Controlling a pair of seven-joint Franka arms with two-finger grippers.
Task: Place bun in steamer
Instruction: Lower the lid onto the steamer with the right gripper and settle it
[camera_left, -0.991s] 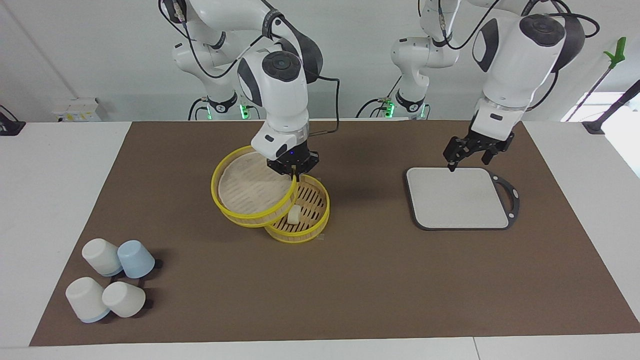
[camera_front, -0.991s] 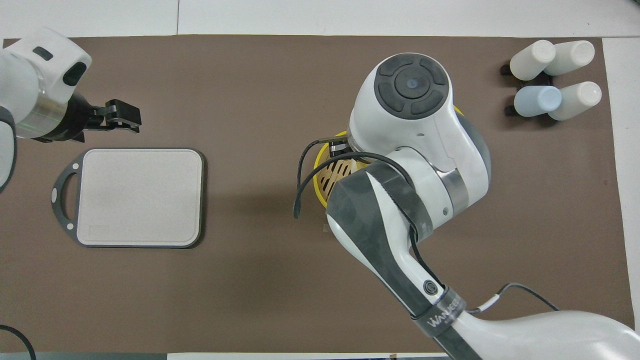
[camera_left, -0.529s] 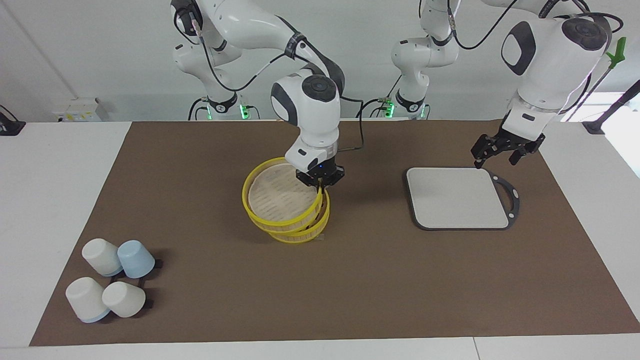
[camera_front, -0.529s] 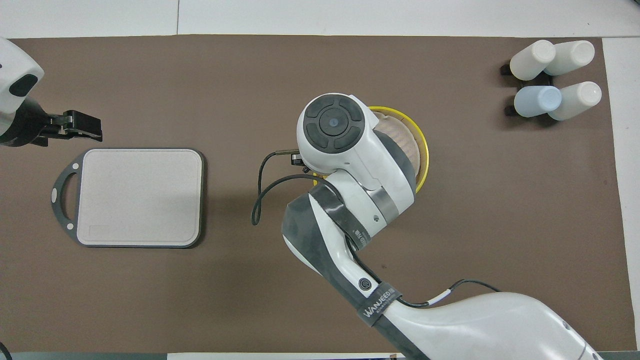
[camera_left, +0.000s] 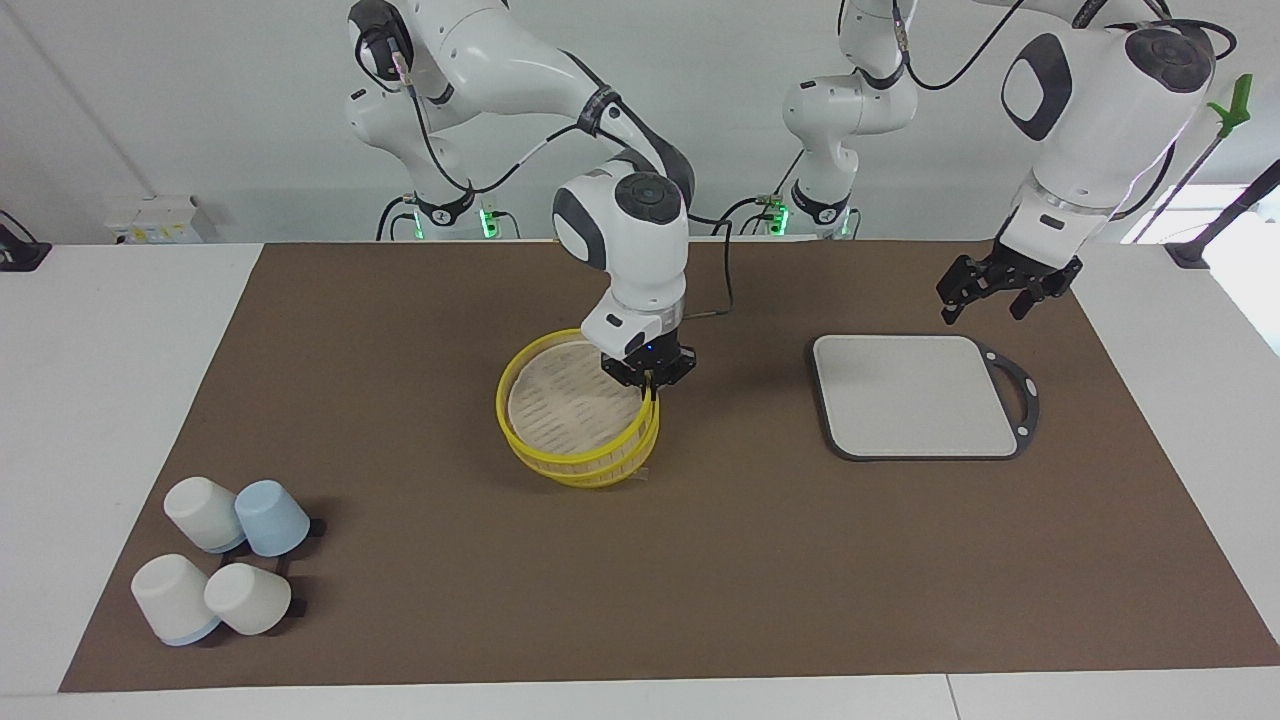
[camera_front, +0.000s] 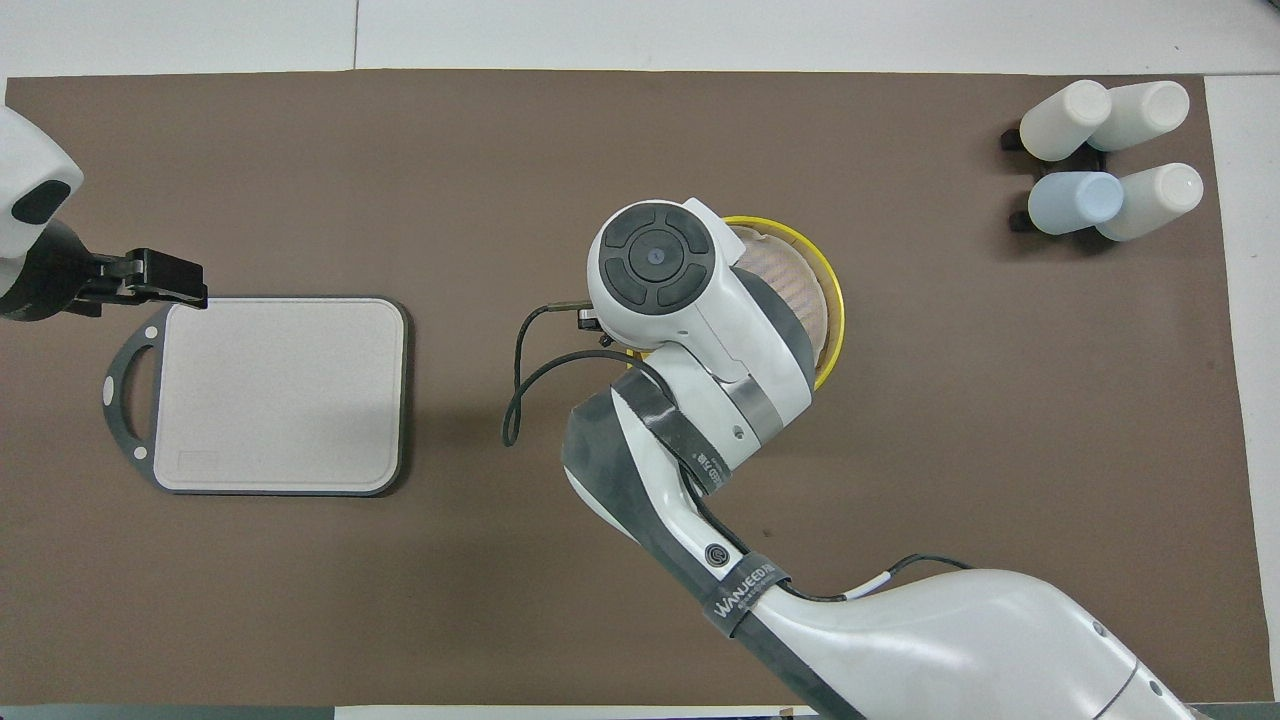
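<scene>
The right gripper (camera_left: 651, 385) is closed on the yellow rim of the steamer's (camera_left: 578, 412) upper tier, at the edge toward the left arm's end of the table, its fingers pinching the rim. That tier sits almost squarely over the lower tier, slightly tilted, so it looks nearly seated but not yet let go. The bun cannot be seen in either view; as a judgement, it lies inside the lower tier under the upper one, which would mean the placing itself is done. What seems left is to settle the tier flat, open the fingers and lift away. The left gripper (camera_left: 982, 288) waits with its fingers spread wide and empty, above the handle end of the grey board (camera_left: 915, 395). Four cups (camera_left: 225, 570) stand at the right arm's end of the table (camera_left: 760, 560).
</scene>
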